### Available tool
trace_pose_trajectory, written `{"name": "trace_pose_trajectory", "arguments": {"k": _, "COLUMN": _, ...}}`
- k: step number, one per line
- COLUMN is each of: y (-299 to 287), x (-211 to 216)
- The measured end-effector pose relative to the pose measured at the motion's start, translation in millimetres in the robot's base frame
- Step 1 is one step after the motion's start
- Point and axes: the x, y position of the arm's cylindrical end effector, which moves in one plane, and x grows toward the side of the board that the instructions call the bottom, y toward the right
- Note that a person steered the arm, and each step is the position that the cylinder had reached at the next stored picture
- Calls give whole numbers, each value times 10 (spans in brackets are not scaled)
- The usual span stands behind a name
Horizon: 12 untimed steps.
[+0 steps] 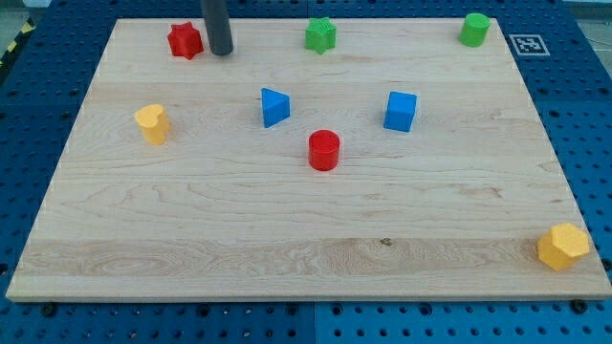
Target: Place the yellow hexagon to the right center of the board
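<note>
Wooden desk [287,210]: our tip [222,53], no claw to judge, sits far from the hexagon [563,247], which may slide off the edge.

**newbie_ops:** how's the camera set on your rig? one view or more?

**me:** Just the one. I look down at the wooden board [287,220] from above and in front, tilted, so the far edge at the view's top looks narrower than the near edge at the view's bottom. It's close enough that the board nearly fills the frame, with only strips of the blue pegboard table [593,115] around it. My rod drops in from the view's top, my tip [222,53] near the far edge. No second view, so nothing's shared.
</note>
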Motion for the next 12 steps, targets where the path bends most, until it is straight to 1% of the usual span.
{"name": "trace_pose_trajectory", "arguments": {"k": 1, "y": -17, "x": 0}}
{"name": "trace_pose_trajectory", "arguments": {"k": 3, "y": -263, "x": -94}}
{"name": "trace_pose_trajectory", "arguments": {"k": 4, "y": -250, "x": -96}}
{"name": "trace_pose_trajectory", "arguments": {"k": 5, "y": 124, "x": -95}}
{"name": "trace_pose_trajectory", "arguments": {"k": 6, "y": 293, "x": -95}}
{"name": "trace_pose_trajectory", "arguments": {"k": 7, "y": 318, "x": 17}}
{"name": "trace_pose_trajectory", "arguments": {"k": 8, "y": 499, "x": 319}}
{"name": "trace_pose_trajectory", "arguments": {"k": 9, "y": 882, "x": 633}}
{"name": "trace_pose_trajectory", "arguments": {"k": 10, "y": 1228, "x": 834}}
{"name": "trace_pose_trajectory", "arguments": {"k": 11, "y": 1419, "x": 838}}
{"name": "trace_pose_trajectory", "arguments": {"k": 12, "y": 1540, "x": 993}}
